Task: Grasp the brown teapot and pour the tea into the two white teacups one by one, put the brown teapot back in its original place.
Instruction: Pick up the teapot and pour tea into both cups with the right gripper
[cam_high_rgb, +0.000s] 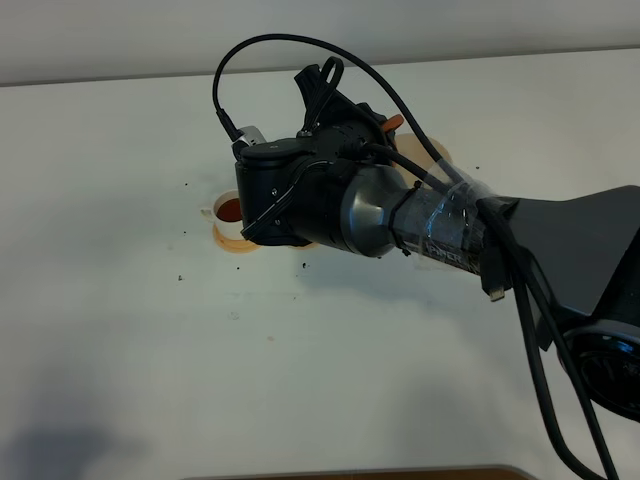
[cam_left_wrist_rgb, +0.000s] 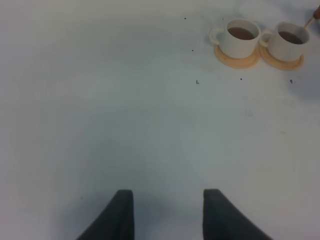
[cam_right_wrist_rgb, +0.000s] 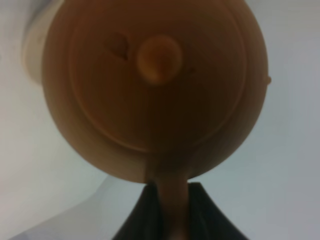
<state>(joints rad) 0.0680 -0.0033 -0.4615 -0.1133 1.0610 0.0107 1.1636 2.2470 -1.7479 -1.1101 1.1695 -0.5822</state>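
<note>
Right gripper (cam_right_wrist_rgb: 168, 197): jaws pinching teapot (cam_right_wrist_rgb: 155, 85) by its handle, held above one of the two cups (cam_left_wrist_rgb: 242, 36) so tea lands inside; both show tea. Left gripper (cam_left_wrist_rgb: 168, 210): jaws spread, empty over the surface (cam_left_wrist_rgb: 125, 125), well apart.

The arm (cam_high_rgb: 400, 215) hides one teacup (cam_left_wrist_rgb: 289, 41), perhaps the saucer too.

Legible text: none in any view.
Right arm (cam_high_rgb: 440, 225): faint marks on the taped, clear-wrapped link, too small to read.
Teapot (cam_right_wrist_rgb: 155, 85), teacups (cam_left_wrist_rgb: 242, 36): unmarked, no print.
</note>
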